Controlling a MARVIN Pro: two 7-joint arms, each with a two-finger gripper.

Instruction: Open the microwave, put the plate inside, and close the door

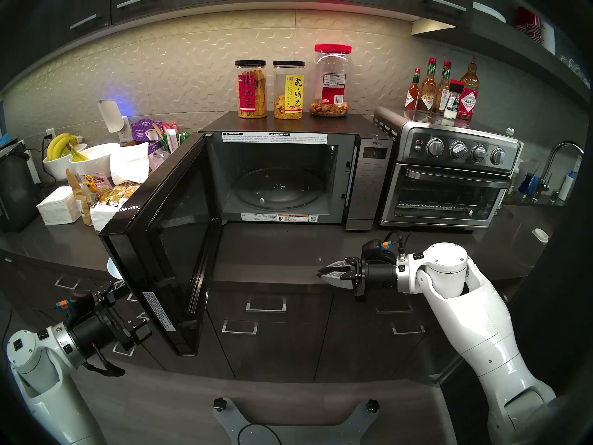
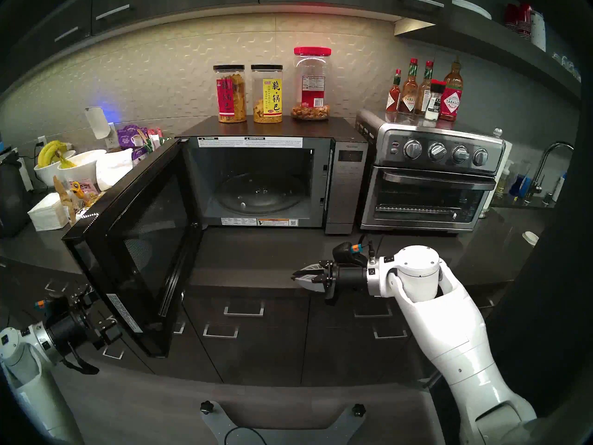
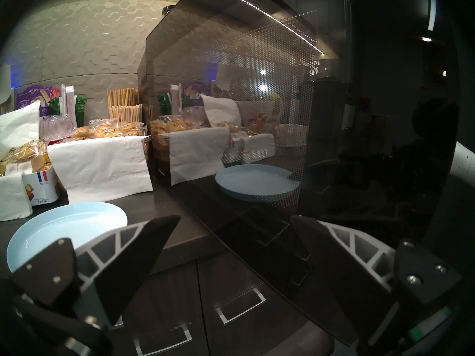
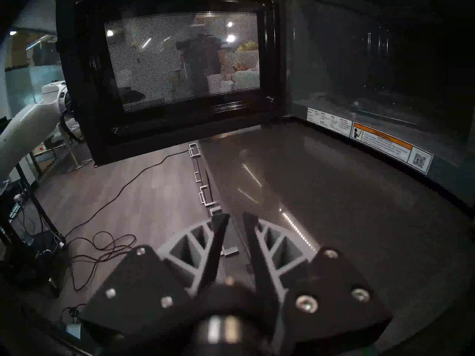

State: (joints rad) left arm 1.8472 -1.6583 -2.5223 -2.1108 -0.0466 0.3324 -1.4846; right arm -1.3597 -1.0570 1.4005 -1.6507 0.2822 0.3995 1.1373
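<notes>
Two claws we see empty: our left claw [image 3: 235, 247] gaping beside the swung-open door [image 1: 167, 242], our right claw [image 1: 324, 271] seemingly slightly parted, the plate [image 3: 59, 229] on the desk [image 1: 272, 248].

The microwave [image 1: 288, 174] stands on the counter [image 1: 272, 251], its door [image 1: 160, 242] swung out to its left. Left of the door lies the plate [image 3: 64, 227]; right of the microwave stands the toaster oven [image 1: 449, 177]; three jars [image 1: 288, 88] sit on its top.
</notes>
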